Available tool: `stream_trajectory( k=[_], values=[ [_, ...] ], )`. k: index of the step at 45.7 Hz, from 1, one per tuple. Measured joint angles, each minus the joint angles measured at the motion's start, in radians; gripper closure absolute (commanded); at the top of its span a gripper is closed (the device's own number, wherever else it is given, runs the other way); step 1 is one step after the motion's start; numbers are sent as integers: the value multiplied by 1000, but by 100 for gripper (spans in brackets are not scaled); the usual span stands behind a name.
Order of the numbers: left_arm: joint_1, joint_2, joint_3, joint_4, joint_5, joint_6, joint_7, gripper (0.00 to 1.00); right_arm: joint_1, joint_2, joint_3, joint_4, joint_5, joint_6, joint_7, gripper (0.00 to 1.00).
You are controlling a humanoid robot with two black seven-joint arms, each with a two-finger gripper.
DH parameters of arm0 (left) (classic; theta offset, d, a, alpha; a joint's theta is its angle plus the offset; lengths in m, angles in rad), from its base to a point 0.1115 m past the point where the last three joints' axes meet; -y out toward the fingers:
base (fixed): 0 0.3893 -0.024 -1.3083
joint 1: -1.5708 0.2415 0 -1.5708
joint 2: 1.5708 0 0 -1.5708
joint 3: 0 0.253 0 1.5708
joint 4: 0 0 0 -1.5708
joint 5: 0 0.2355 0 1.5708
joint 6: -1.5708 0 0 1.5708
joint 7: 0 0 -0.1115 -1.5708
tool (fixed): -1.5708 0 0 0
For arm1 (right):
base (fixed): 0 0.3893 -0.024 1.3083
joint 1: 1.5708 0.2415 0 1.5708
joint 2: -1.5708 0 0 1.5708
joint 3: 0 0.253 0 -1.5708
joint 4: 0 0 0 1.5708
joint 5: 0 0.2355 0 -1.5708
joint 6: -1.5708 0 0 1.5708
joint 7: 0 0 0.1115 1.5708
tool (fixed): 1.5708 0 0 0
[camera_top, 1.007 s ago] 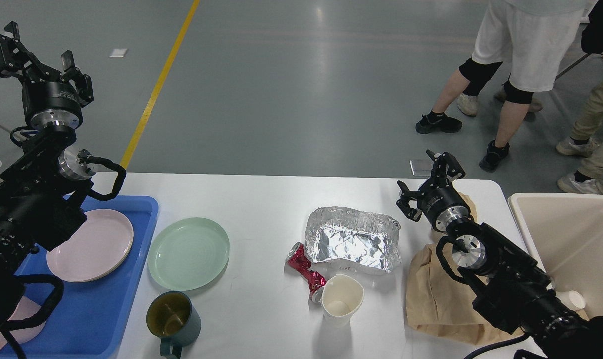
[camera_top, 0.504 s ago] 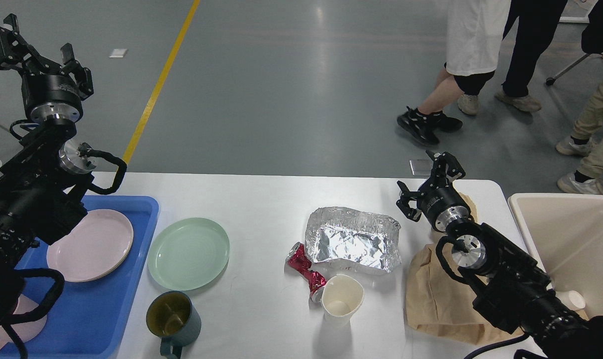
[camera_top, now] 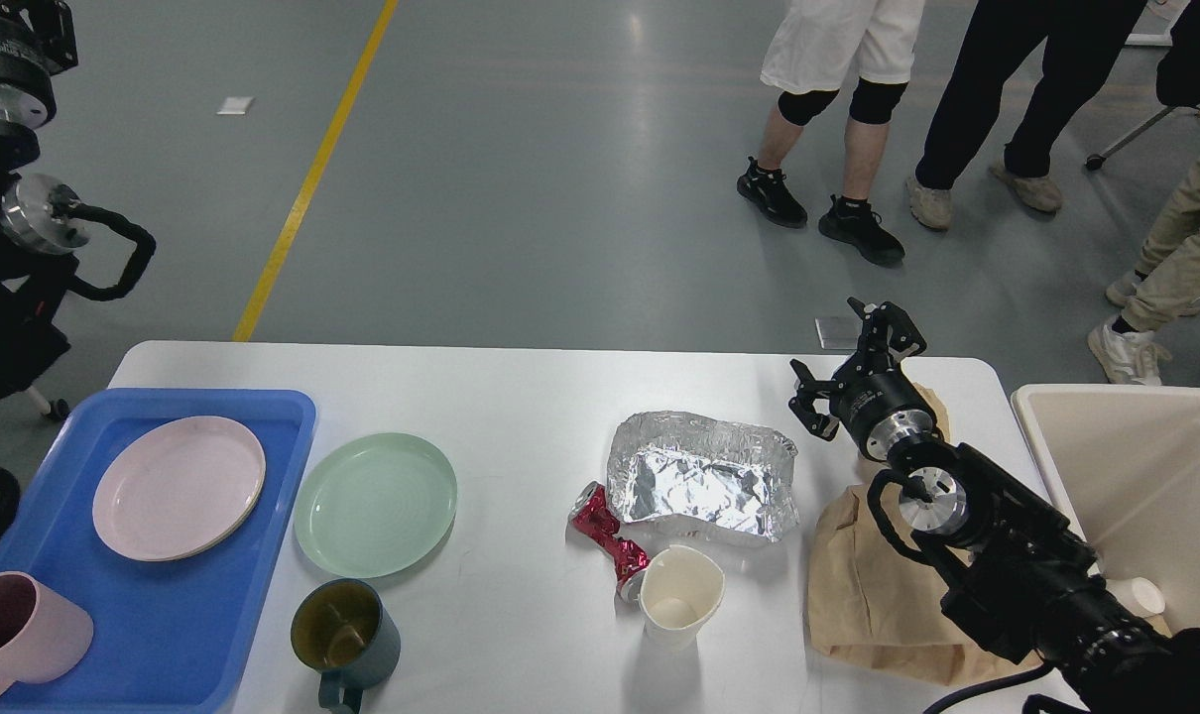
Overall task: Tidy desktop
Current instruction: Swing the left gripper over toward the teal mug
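The white desktop point(camera_top: 521, 397) holds a green plate point(camera_top: 375, 504), a dark teal mug point(camera_top: 345, 630), a crushed red can point(camera_top: 610, 540), a white paper cup point(camera_top: 679, 595), a crumpled foil tray point(camera_top: 704, 476) and a brown paper bag point(camera_top: 858, 585). My right gripper point(camera_top: 848, 349) is open and empty, above the table's far right, just right of the foil tray and over the bag's far end. My left arm point(camera_top: 15, 218) is raised at the far left, beyond the table. Its gripper is cut off by the top edge.
A blue tray point(camera_top: 164, 615) at the left holds a pink plate point(camera_top: 179, 486) and a pink mug point(camera_top: 20, 630). A beige bin point(camera_top: 1136, 476) stands at the right with a small white cup point(camera_top: 1136, 595) in it. People point(camera_top: 838, 99) stand on the floor behind the table.
My left arm has risen and swung left off the tray, its gripper leaving the view and the pink mug now showing. My right arm has not moved. People walked behind.
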Motion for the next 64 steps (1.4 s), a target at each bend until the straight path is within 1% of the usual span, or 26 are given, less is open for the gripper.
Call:
stream_trajectory(
  k=[7, 12, 25, 31, 42, 50, 54, 60, 63, 64],
  values=[
    [-59, 59, 212, -10, 1, -10, 0, 4, 0, 0, 0, 0, 0, 0, 0, 0],
    [-102, 75, 347, -13, 2, -11, -1, 4, 0, 0, 0, 0, 0, 0, 0, 0],
    [-173, 87, 600, -13, 27, -14, -2, 4, 0, 0, 0, 0, 0, 0, 0, 0],
    [-221, 105, 742, -20, 57, -32, -3, 4, 0, 0, 0, 0, 0, 0, 0, 0],
    [-373, 134, 1089, -145, 140, -183, 0, 4, 0, 0, 0, 0, 0, 0, 0, 0],
    [-399, 121, 1249, -168, 182, -249, 0, 4, 0, 0, 0, 0, 0, 0, 0, 0],
    [-403, 107, 1323, -171, 196, -300, 0, 4, 0, 0, 0, 0, 0, 0, 0, 0],
    [-448, 89, 1465, -198, 207, -414, 1, 4, 0, 0, 0, 0, 0, 0, 0, 0],
    [-485, 77, 1548, -241, 207, -486, 9, 4, 0, 0, 0, 0, 0, 0, 0, 0],
    [-508, 67, 1590, -270, 207, -522, 13, 4, 0, 0, 0, 0, 0, 0, 0, 0]
  ],
)
